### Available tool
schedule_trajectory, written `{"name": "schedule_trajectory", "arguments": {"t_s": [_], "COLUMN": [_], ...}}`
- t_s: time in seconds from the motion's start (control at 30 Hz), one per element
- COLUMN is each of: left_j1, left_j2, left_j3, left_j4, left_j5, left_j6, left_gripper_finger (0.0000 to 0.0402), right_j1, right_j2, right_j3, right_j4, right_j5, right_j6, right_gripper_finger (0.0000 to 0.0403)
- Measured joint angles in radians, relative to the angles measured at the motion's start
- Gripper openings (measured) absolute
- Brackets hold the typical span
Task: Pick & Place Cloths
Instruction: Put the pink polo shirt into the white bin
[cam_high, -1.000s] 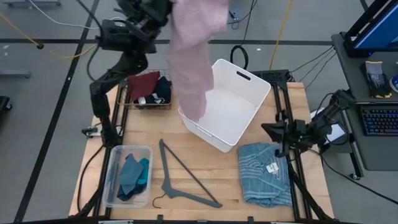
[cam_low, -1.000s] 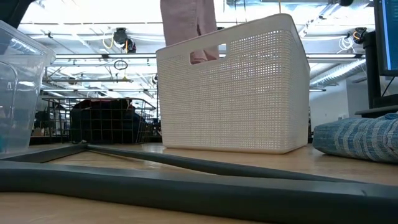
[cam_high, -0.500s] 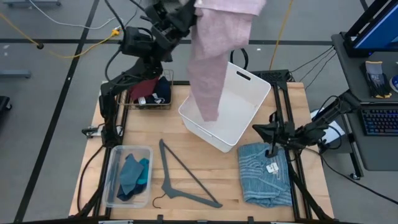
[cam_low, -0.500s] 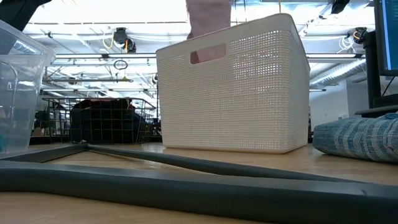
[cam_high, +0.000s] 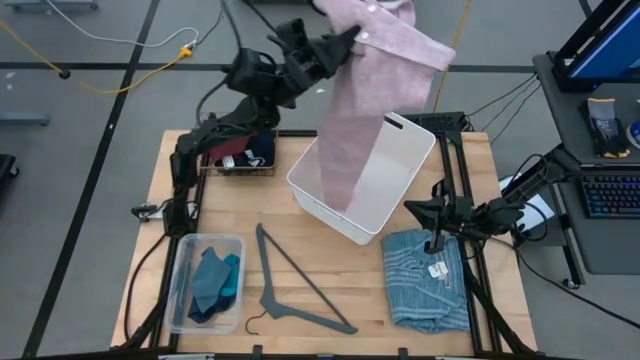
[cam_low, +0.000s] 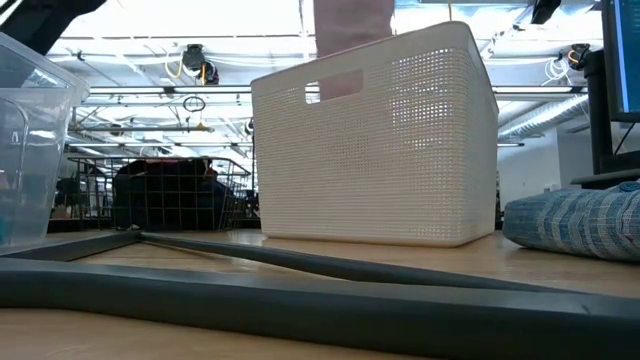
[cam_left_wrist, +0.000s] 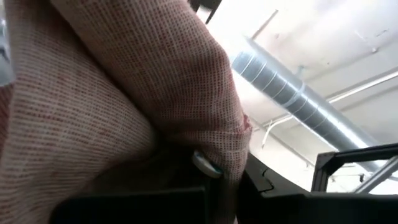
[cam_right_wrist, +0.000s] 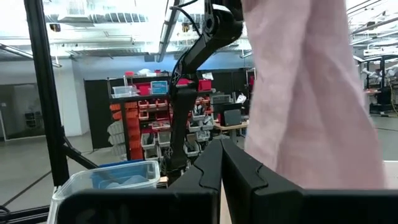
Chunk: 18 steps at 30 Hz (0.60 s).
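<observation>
moved: pink cloth (cam_high: 360, 110) now over bin (cam_high: 400, 175) | left pincer (cam_high: 345, 35) raised, clamped

No text, brand, number or sign is legible in any view. The small white tag (cam_high: 437, 270) on the folded light-blue ribbed cloth (cam_high: 425, 277) carries print too small to make out.

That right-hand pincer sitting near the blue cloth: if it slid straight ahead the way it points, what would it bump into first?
Probably the hanging pink cloth, which drapes across the right pincer's forward line and into the white bin. Depth is hard to judge; the bin's wall might come first.
</observation>
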Motion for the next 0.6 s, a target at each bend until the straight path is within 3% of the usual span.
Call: {"name": "schedule_trajectory", "arguments": {"t_s": [0.4,0.6], "left_j1": [0.039,0.096], "left_j2": [0.061,0.057], "left_j3": [0.0,0.0], "left_j4": [-0.014,-0.254], "left_j5": [0.139,0.334], "left_j6": [-0.136,-0.192], "left_gripper_finger": [0.0018,0.0018], "right_j1": [0.0,0.0], "right_j2": [0.0,0.0], "right_j3": [0.0,0.0], "right_j4": [-0.016,-0.016], "right_j5": [0.0,0.0], "right_j6": [0.016,0.017], "right_gripper_finger": [0.0,0.0]}}
